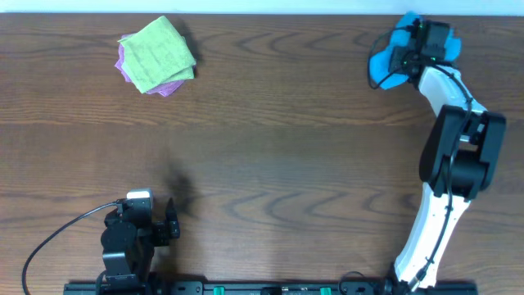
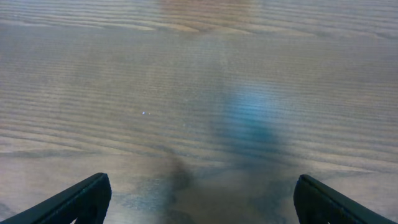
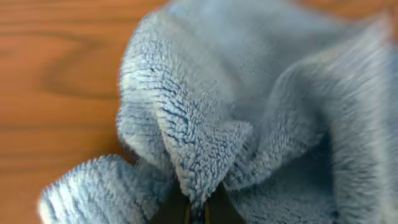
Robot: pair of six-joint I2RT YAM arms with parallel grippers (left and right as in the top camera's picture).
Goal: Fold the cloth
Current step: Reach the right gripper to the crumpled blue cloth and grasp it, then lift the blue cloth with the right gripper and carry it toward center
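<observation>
right arm [image 1: 458,156] stretched far | right fingers [image 3: 176,213] pinching cloth [image 3: 205,149] | left fingers [image 2: 81,200] apart

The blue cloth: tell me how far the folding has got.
Nothing is folded yet. The right gripper is pinched on the cloth, which sits bunched at the far right of the table. The left gripper hangs open over bare wood near the front, holding nothing. Spreading it flat and every fold remain.
</observation>
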